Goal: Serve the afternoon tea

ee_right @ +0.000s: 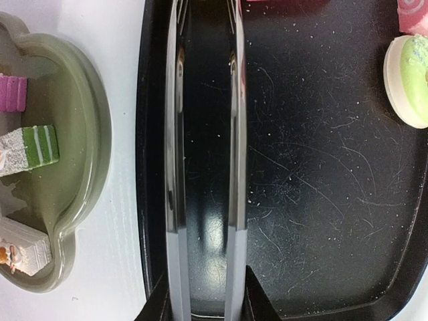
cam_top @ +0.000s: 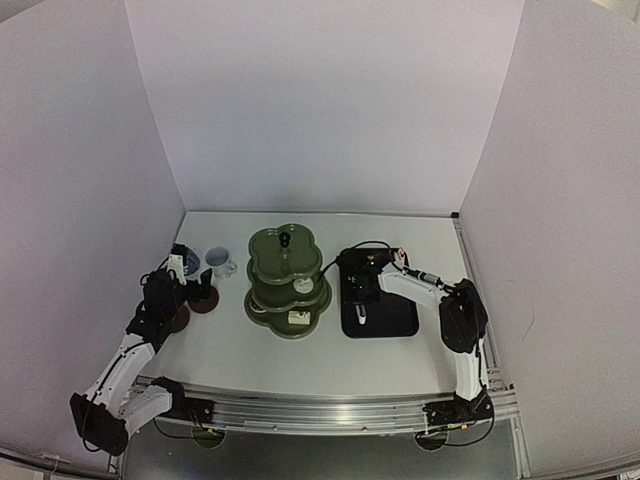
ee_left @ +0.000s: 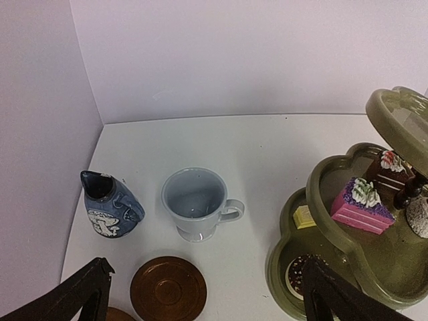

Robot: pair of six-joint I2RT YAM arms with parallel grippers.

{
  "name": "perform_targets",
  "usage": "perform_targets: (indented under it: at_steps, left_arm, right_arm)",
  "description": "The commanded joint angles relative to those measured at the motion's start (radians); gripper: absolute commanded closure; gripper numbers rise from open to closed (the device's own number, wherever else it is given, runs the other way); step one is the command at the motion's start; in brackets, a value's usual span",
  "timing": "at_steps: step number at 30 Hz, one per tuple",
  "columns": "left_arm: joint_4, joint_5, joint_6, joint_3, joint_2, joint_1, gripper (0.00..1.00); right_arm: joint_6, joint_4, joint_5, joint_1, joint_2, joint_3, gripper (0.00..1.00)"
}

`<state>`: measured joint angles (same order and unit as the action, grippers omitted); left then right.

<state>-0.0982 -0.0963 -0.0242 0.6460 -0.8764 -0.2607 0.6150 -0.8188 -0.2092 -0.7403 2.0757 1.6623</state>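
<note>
The olive-green three-tier stand (cam_top: 285, 280) stands mid-table with small cakes on its tiers, among them a pink slice (ee_left: 362, 204) and a green-and-white slice (ee_right: 30, 150). My left gripper (cam_top: 185, 290) hangs open over a brown coaster (ee_left: 168, 289); a second coaster (ee_left: 117, 314) shows at the frame's bottom edge. Beyond them stand a pale blue cup (ee_left: 196, 204) and a dark blue patterned jug (ee_left: 110, 206). My right gripper (ee_right: 206, 307) is shut on the metal tongs (ee_right: 177, 167) above the black tray (ee_right: 301, 200). A green doughnut (ee_right: 409, 80) lies on that tray.
The black tray (cam_top: 380, 305) lies right of the stand, almost touching its lowest tier (ee_right: 73, 167). A pink-and-white sweet (ee_right: 412, 13) lies at the tray's far end. White walls close in the table at the back and both sides.
</note>
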Motion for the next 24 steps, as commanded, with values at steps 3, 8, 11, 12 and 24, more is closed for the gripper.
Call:
perform_targets:
  at_steps: [3, 8, 11, 12, 24]
  left_arm:
    - [0.040, 0.005, 0.009, 0.001, 0.014, 0.004, 0.01]
    - [0.047, 0.011, 0.005, 0.001, 0.009, 0.004, 0.01]
    - [0.048, 0.017, 0.002, 0.003, 0.008, 0.004, 0.00]
    - [0.049, 0.018, 0.000, 0.003, 0.007, 0.004, 0.00]
    - [0.051, 0.061, -0.020, 0.017, 0.003, 0.004, 0.00]
  right_arm:
    - [-0.012, 0.006, -0.012, 0.002, -0.129, 0.002, 1.00]
    - [-0.064, 0.006, -0.031, 0.001, -0.294, 0.037, 1.00]
    - [-0.109, 0.007, -0.049, 0.000, -0.372, 0.084, 1.00]
    - [-0.132, 0.008, -0.054, -0.003, -0.392, 0.107, 1.00]
    - [-0.594, 0.083, 0.132, -0.347, -0.315, 0.445, 1.00]
